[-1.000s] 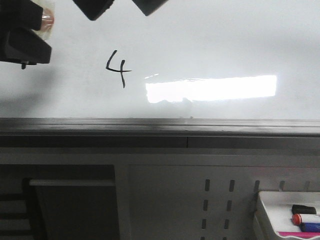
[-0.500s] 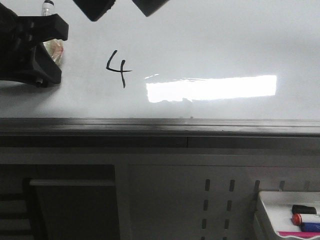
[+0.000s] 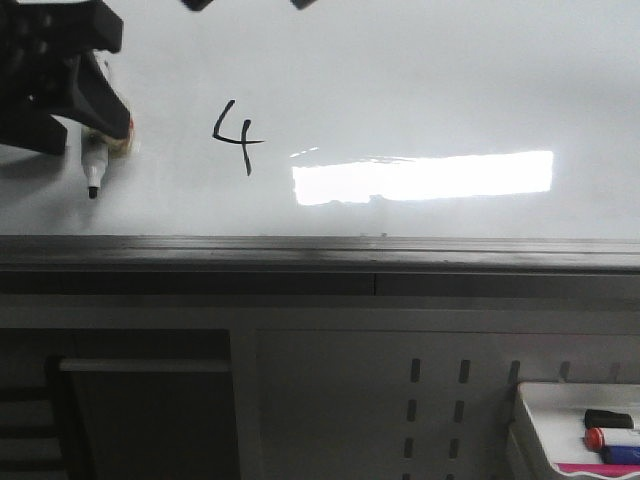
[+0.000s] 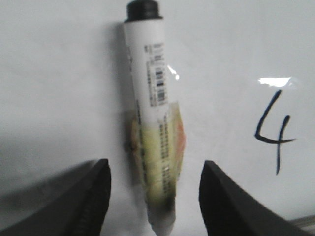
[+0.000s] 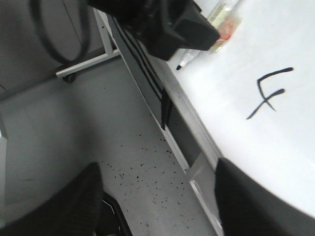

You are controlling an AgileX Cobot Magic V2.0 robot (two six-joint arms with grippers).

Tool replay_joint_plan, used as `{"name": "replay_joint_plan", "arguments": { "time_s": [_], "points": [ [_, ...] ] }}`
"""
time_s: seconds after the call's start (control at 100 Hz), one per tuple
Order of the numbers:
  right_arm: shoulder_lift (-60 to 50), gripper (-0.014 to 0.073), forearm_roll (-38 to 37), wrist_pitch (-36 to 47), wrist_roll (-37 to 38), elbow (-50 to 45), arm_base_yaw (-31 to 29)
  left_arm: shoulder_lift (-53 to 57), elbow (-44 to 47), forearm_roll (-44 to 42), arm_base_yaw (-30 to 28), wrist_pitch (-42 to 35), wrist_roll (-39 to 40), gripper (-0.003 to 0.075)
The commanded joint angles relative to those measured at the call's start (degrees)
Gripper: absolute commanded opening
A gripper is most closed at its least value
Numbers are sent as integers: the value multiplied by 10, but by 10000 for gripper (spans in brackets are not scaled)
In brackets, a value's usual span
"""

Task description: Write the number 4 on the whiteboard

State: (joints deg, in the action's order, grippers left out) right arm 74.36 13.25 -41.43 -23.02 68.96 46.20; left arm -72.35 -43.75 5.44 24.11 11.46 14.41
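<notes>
The number 4 [image 3: 236,136] is drawn in thin black strokes on the whiteboard [image 3: 420,90], left of the bright light reflection. It also shows in the left wrist view [image 4: 274,130] and the right wrist view [image 5: 268,94]. A white marker [image 4: 151,113] with a taped yellowish middle lies on the board between my left gripper's fingers [image 4: 93,201], with a gap on each side. My left gripper [image 3: 70,90] is open at the board's left; the marker's black tip [image 3: 92,190] points toward the front edge. My right gripper [image 5: 157,201] is open and empty past the board's edge.
The board's grey metal frame edge [image 3: 320,255] runs across the front. A small white tray [image 3: 560,420] with several markers sits below at the right. A perforated panel [image 3: 440,400] and a speckled floor [image 5: 142,157] lie below the board.
My left gripper has turned and shifted, so the marker now points down toward the front edge and lies free between open jaws. The right gripper's fingers have risen almost out of the front view.
</notes>
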Motion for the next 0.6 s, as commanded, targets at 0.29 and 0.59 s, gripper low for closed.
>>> {"name": "replay_joint_plan", "arguments": {
  "time_s": [0.29,0.59],
  "points": [
    [-172,-64,-2,157,22,-115,-60,261,22,-82,-3,-16,0,-17],
    [-383,-64,-2,345,22,-351,-60,493,162,-152,-3,-20,-2,-20]
  ]
}}
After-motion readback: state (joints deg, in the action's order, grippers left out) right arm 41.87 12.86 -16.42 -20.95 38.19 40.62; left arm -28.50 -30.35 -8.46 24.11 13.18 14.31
